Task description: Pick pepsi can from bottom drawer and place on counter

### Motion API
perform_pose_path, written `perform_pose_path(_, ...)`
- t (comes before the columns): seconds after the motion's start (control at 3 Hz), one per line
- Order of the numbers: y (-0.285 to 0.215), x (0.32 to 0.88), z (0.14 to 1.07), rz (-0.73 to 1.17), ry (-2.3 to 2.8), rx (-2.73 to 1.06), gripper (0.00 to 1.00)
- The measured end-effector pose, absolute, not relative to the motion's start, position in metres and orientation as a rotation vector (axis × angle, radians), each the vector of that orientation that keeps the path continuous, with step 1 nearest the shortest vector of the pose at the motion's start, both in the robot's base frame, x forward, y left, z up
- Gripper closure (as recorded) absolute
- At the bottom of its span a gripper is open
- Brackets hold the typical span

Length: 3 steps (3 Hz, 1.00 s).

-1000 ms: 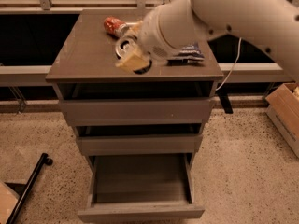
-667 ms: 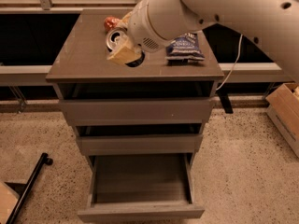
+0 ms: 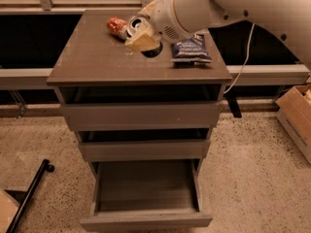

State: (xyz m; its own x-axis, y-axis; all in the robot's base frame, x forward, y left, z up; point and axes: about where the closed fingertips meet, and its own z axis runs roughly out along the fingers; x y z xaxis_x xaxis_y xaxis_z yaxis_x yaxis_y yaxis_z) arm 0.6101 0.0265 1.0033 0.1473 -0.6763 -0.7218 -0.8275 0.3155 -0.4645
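My gripper point(image 3: 141, 35) is over the back middle of the counter point(image 3: 92, 57), shut on the pepsi can point(image 3: 134, 24). The can is tilted, with its silver top facing left; its dark body is mostly hidden by the cream fingers point(image 3: 142, 41) and the white arm. The can is held well above the counter, right beside the red-orange can point(image 3: 115, 25). The bottom drawer point(image 3: 146, 220) is pulled open at the foot of the cabinet, and its inside shows nothing in it.
A dark blue snack bag point(image 3: 190, 47) lies on the counter's right side, under the arm. The two upper drawers are slightly open. A cardboard box point(image 3: 297, 118) stands on the floor at right, and a black pole point(image 3: 29, 193) lies at lower left.
My gripper has moved the can toward the back of the counter, ending close beside the red-orange can.
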Motion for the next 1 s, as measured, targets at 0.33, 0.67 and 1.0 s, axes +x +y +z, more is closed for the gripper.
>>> perform_pose_path(0.33, 0.005, 0.648, 1.007, 0.246, 1.614, -1.295, 1.00)
perform_pose_path(0.67, -0.013, 0.685, 0.994, 0.322, 1.670, -1.203, 1.00)
perform_pose_path(1.0, -0.018, 0.718, 0.969, 0.414, 1.721, -1.141, 1.00)
